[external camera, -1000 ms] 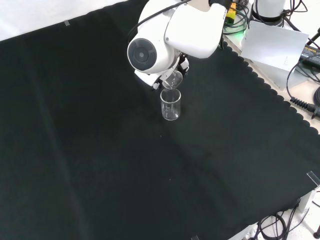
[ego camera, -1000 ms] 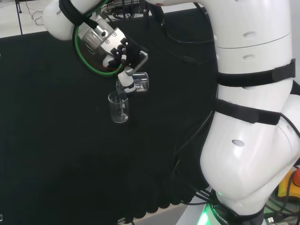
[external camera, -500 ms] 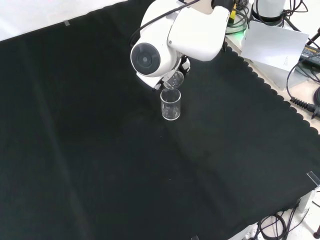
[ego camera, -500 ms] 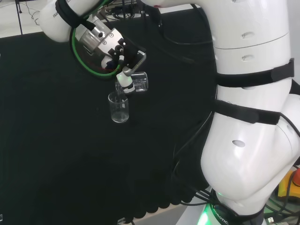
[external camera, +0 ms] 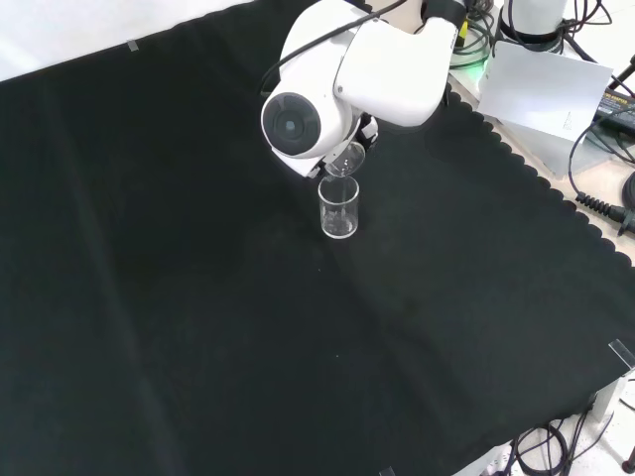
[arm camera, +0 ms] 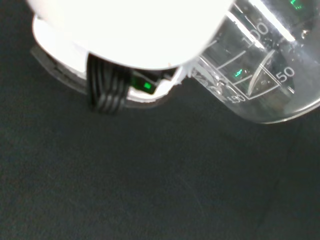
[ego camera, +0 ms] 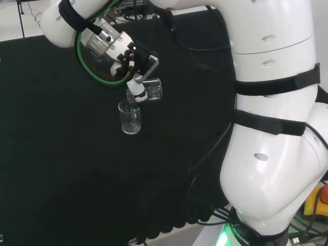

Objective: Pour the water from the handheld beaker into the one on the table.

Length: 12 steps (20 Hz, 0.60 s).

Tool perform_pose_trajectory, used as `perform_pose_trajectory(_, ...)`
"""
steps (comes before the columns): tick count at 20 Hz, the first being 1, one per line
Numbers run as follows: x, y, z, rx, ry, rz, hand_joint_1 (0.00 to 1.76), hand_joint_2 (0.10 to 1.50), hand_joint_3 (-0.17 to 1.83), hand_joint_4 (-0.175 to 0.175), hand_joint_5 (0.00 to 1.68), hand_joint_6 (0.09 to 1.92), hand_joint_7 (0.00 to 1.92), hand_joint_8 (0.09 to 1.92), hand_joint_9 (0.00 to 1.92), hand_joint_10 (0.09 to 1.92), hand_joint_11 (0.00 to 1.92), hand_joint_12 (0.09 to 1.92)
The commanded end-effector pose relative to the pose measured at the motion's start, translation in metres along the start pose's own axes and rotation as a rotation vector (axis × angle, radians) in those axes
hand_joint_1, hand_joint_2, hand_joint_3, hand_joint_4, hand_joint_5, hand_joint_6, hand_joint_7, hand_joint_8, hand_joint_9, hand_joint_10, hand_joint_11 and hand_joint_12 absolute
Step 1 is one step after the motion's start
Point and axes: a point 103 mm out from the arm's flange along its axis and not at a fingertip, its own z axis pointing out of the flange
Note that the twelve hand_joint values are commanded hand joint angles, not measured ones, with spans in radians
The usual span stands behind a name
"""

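The fingers point(ego camera: 136, 87) are clenched round the tipped handheld beaker point(ego camera: 152, 90), its lip just above the upright beaker point(ego camera: 129, 118) on the black worktop point(ego camera: 61, 154), while the white arm link point(external camera: 352, 74) hides the hand in the front view.

Black cloth point(external camera: 198, 297), clear glass beakers point(ego camera: 130, 119), white arm link point(ego camera: 271, 128), green cable point(ego camera: 97, 74)

— How is the bench being lit?
— Evenly, from above; the black cloth point(external camera: 198, 297) is being left dim and shadowless.
— Any glare?
— The arm's white links point(ego camera: 277, 102) are being overexposed — and in the wrist view the hand point(arm camera: 125, 30) is being blurred to a white glow.
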Motion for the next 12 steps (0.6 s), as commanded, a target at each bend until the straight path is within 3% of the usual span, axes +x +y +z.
perform_pose_trajectory(1, 0.0013, 0.0006, -0.0003, 0.014, -0.016, 0.006, 1.33, 0.46, 0.99, -0.175, 1.21, 0.80, 1.42, 0.75, 1.56, 0.72, 1.23, 0.71)
perform_pose_trajectory(12, 0.0021, 0.0021, -0.0027, 0.032, -0.045, 0.028, 1.33, 0.46, 0.99, -0.175, 1.21, 0.81, 1.41, 0.75, 1.55, 0.72, 1.23, 0.71)
